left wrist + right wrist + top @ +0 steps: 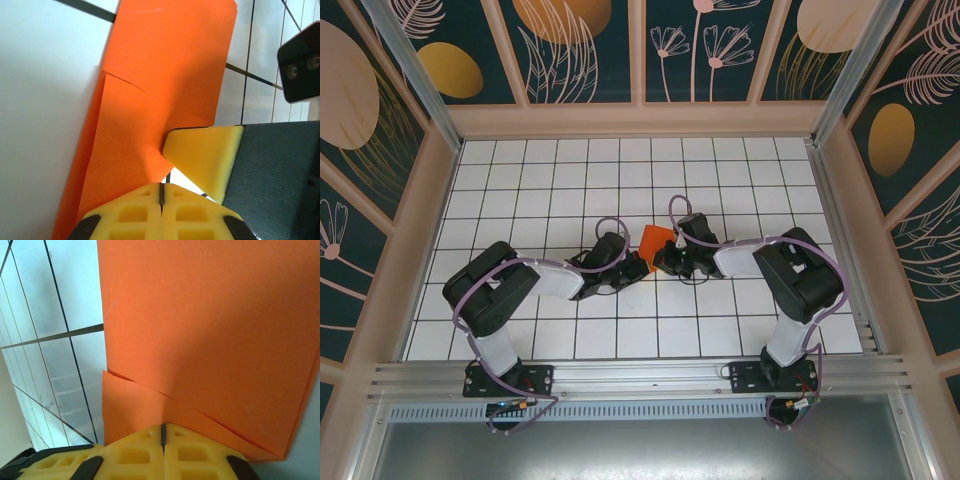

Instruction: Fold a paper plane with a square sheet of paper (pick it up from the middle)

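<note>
Square sheet of paper point(170, 65), folded, in tight pinch of left claw point(161, 194) and right claw point(163, 434).

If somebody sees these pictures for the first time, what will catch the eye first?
The bright orange paper, already folded into layers, lies at the middle of the white grid table. The left pincer and the right pincer meet there from either side, each shut on the paper. Dark walls with flower patterns stand around the table.
</note>
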